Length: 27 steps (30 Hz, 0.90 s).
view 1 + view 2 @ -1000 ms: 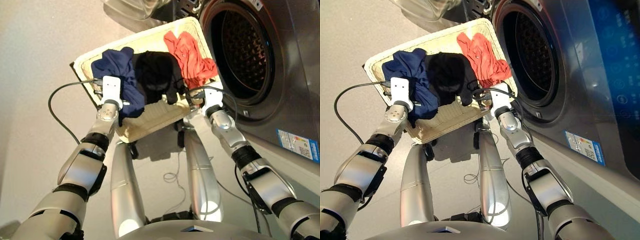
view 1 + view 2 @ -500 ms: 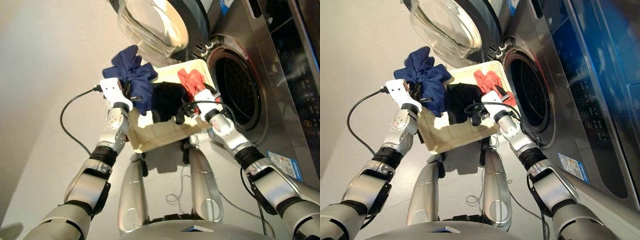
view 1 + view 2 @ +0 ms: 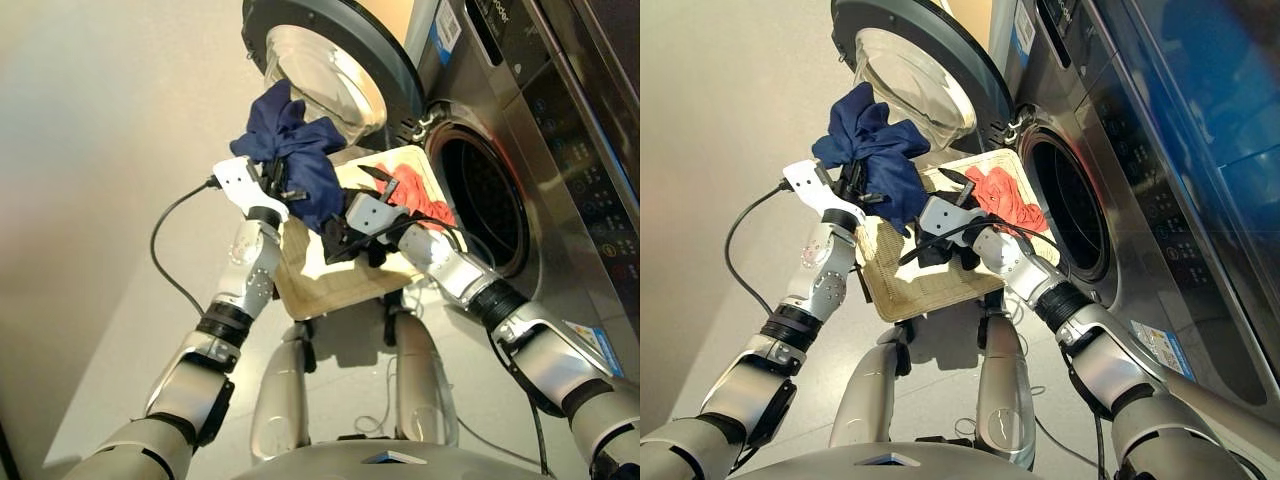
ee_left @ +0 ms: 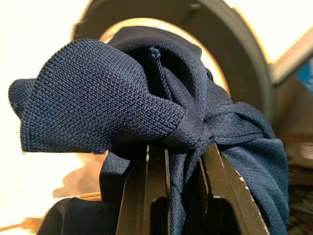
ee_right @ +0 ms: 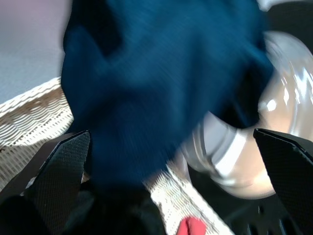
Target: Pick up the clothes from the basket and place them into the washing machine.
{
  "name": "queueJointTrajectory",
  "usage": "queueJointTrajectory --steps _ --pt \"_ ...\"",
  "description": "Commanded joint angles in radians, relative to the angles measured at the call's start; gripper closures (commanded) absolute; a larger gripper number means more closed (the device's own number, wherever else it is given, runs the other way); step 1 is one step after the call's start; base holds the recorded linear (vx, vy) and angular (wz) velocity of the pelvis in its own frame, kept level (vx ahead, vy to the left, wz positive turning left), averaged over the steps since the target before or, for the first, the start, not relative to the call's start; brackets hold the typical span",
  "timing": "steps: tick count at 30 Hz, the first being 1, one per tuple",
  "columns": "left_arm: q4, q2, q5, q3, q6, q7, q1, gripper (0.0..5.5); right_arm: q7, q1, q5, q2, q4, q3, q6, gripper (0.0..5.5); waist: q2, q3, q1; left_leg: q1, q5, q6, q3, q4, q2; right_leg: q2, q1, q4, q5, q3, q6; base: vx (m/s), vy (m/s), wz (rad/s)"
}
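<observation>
A pale floor (image 3: 80, 200) is filling the scene's left side. The left gripper (image 3: 272, 183) is pinching the navy garment (image 3: 295, 160), which is hanging bunched above the basket (image 3: 330, 285), its long axis roughly vertical. The right gripper (image 3: 945, 210), fingers spread wide, is hovering over the black garment (image 3: 935, 250). The coral-red garment (image 3: 420, 195) is lying at the basket's end nearest the washing machine (image 3: 520, 130), whose door (image 3: 330, 60) is standing open.
</observation>
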Motion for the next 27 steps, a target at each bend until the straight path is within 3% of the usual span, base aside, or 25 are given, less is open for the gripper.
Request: queueJointTrajectory --steps 1,13,14,15,16,21,22,23,24,27 --pt "-0.084 0.009 -0.01 -0.039 -0.041 -0.028 -0.003 5.5 -0.011 -0.072 -0.043 0.027 -0.036 0.024 -0.06 0.0 0.017 -0.065 0.006 0.058 -0.129 -0.006 -0.015 0.117 0.037 -0.051 0.089 -0.221 0.132 0.019 0.103 0.0 0.0 0.0" --pt "-0.246 0.047 -0.104 -0.141 0.012 -0.105 0.034 5.5 -0.071 -0.137 -0.118 0.038 0.024 -0.018 -0.042 0.0 0.045 -0.069 0.019 0.039 -0.133 0.004 -0.026 0.127 0.023 -0.064 0.075 -0.211 0.129 0.012 0.102 0.0 0.0 0.0" --pt "-0.252 0.054 -0.108 -0.154 0.021 -0.118 0.037 5.5 -0.067 -0.141 -0.114 0.041 0.025 -0.018 -0.041 3.19 0.045 -0.069 0.02 0.039 -0.133 0.004 -0.027 0.127 0.021 -0.065 0.075 -0.211 0.13 0.011 0.102 0.0 0.0 0.0" --pt "-0.251 0.059 -0.105 -0.16 0.022 -0.123 0.038 5.5 -0.064 -0.142 -0.106 0.042 0.023 -0.019 -0.042 4.7 0.045 -0.069 0.02 0.039 -0.133 0.004 -0.027 0.126 0.02 -0.065 0.076 -0.211 0.13 0.012 0.103 0.0 0.0 0.0" --pt "-0.248 0.06 -0.107 -0.162 0.024 -0.123 0.037 5.5 -0.063 -0.14 -0.097 0.043 0.023 -0.022 -0.043 5.5 0.045 -0.069 0.021 0.039 -0.133 0.004 -0.027 0.125 0.019 -0.066 0.075 -0.211 0.13 0.011 0.103 0.0 0.0 0.0" --pt "-0.235 0.068 -0.095 -0.166 0.025 -0.133 0.033 5.5 -0.055 -0.122 -0.068 0.038 0.003 -0.031 -0.049 5.5 0.043 -0.064 0.016 0.035 -0.134 0.005 -0.028 0.127 0.017 -0.068 0.069 -0.208 0.131 0.011 0.104 0.0 0.0 0.0" --pt "-0.234 0.071 -0.095 -0.166 0.025 -0.138 0.034 4.72 -0.053 -0.116 -0.065 0.036 0.001 -0.033 -0.049 5.5 0.042 -0.064 0.014 0.034 -0.135 0.005 -0.028 0.128 0.017 -0.067 0.068 -0.207 0.131 0.011 0.103 0.0 0.0 0.0" --pt "-0.225 0.073 -0.098 -0.167 0.03 -0.147 0.036 2.87 -0.052 -0.106 -0.061 0.034 0.002 -0.036 -0.049 5.5 0.041 -0.063 0.012 0.033 -0.136 0.005 -0.028 0.13 0.018 -0.067 0.067 -0.207 0.131 0.011 0.103 0.0 0.0 0.0" --pt "-0.212 0.074 -0.094 -0.167 0.032 -0.153 0.036 0.0 -0.052 -0.096 -0.059 0.032 0.006 -0.04 -0.049 5.5 0.04 -0.063 0.01 0.032 -0.137 0.005 -0.028 0.131 0.018 -0.066 0.066 -0.206 0.131 0.012 0.103 0.0 0.0 0.0" --pt "-0.173 0.059 -0.114 -0.136 0.028 -0.152 0.039 0.0 -0.061 -0.063 -0.056 0.034 0.019 -0.062 -0.049 5.5 0.037 -0.063 0.005 0.03 -0.138 0.005 -0.025 0.133 0.017 -0.066 0.063 -0.205 0.131 0.015 0.103 0.0 0.0 0.0"
